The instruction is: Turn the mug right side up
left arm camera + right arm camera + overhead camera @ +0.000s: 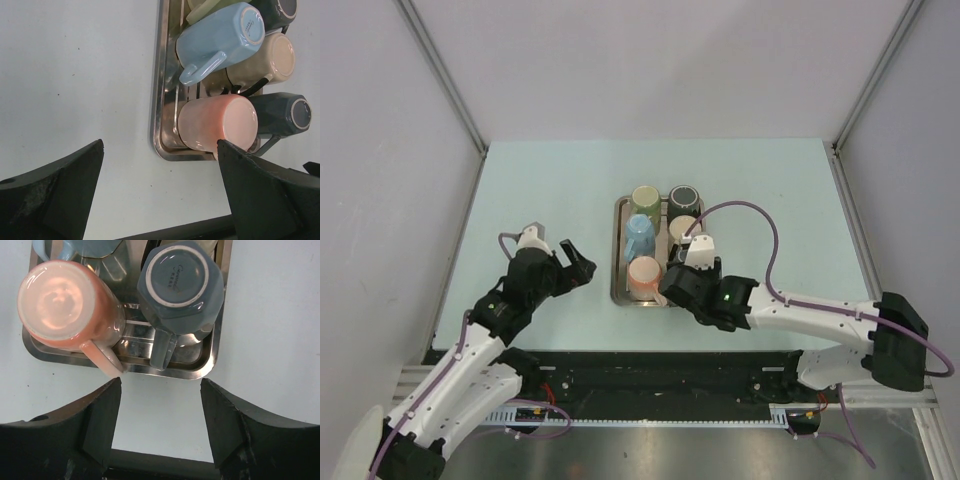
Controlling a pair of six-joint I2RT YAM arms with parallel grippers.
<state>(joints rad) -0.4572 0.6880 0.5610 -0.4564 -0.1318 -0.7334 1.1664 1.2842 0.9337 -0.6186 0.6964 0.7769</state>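
Note:
A steel tray (618, 262) holds several mugs. A pink mug (70, 305) stands bottom up in its near left corner, handle toward me. Beside it a dark blue mug (180, 282) also stands bottom up, its handle (164, 350) pointing at my right gripper (160, 392). That gripper hovers just off the tray's near rim (165, 371), open, with nothing between its fingers. A light blue mug (220, 37) stands bottom up behind the pink mug (217, 122). My left gripper (160, 155) is open over bare table left of the tray, empty.
Farther back in the tray stand a cream mug (682, 228), a green mug (645, 197) and a dark mug (682, 196). The right arm (800, 310) reaches in from the right; its gripper (678, 278) covers the dark blue mug from above. Grey walls enclose the table.

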